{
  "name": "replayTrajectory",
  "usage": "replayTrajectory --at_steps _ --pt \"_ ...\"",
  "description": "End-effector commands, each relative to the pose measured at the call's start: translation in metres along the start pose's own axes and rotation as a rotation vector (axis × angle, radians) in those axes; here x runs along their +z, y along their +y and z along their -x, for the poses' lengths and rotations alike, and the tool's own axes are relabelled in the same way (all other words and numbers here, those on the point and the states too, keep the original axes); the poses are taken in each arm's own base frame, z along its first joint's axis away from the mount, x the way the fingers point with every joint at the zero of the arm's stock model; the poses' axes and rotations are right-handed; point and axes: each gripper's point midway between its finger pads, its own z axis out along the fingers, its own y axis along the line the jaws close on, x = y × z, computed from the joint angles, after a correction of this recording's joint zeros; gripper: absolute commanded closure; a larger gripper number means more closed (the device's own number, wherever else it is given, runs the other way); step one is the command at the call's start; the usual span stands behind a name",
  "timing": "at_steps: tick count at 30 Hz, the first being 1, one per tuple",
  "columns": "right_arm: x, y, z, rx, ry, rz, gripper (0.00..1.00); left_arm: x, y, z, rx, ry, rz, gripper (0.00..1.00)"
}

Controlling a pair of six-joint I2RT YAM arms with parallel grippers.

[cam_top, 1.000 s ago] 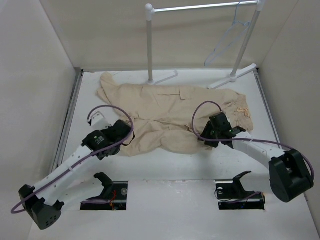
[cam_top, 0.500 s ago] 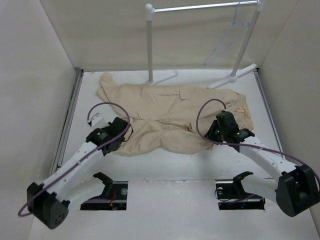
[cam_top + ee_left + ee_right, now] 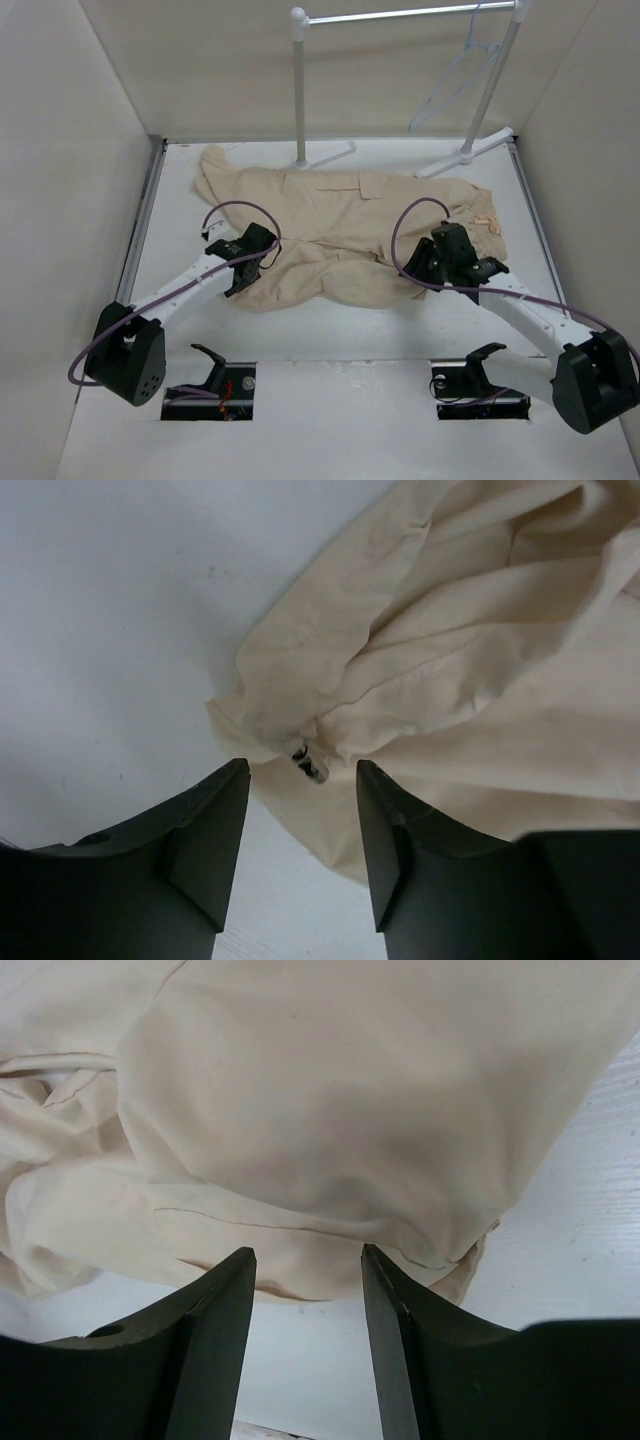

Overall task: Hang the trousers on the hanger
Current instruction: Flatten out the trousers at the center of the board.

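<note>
trousers (image 3: 340, 215) lie flat and wrinkled on the counter (image 3: 330, 345), across its middle and far part, with one end reaching toward the far left corner. hanger (image 3: 455, 85) hangs by its hook from the rail (image 3: 400, 15) at far right, well apart from the cloth; trousers not on it.

left jaws: spread, pinching nothing, low at the near-left edge of the trousers. The left wrist view shows a bunched cloth corner with a small dark mark just beyond the tips, in line with the gap.

right jaws: spread, pinching nothing, at the near-right edge of the trousers. The right wrist view shows a smooth fold just ahead of the tips, with bare counter beside it.
</note>
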Motion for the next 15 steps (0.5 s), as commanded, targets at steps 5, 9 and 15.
replayTrajectory --at_steps 5,9,15 --pt "-0.010 0.018 0.006 -0.001 -0.035 0.071 0.46 0.022 0.016 0.020 -0.135 -0.039 0.017 0.94" --pt "-0.012 0.014 0.005 0.002 -0.040 0.071 0.43 0.012 0.064 0.046 -0.344 -0.100 0.059 1.00" --pt "-0.016 0.016 -0.002 0.015 -0.031 0.083 0.40 0.002 0.156 0.067 -0.705 -0.154 0.250 1.00"
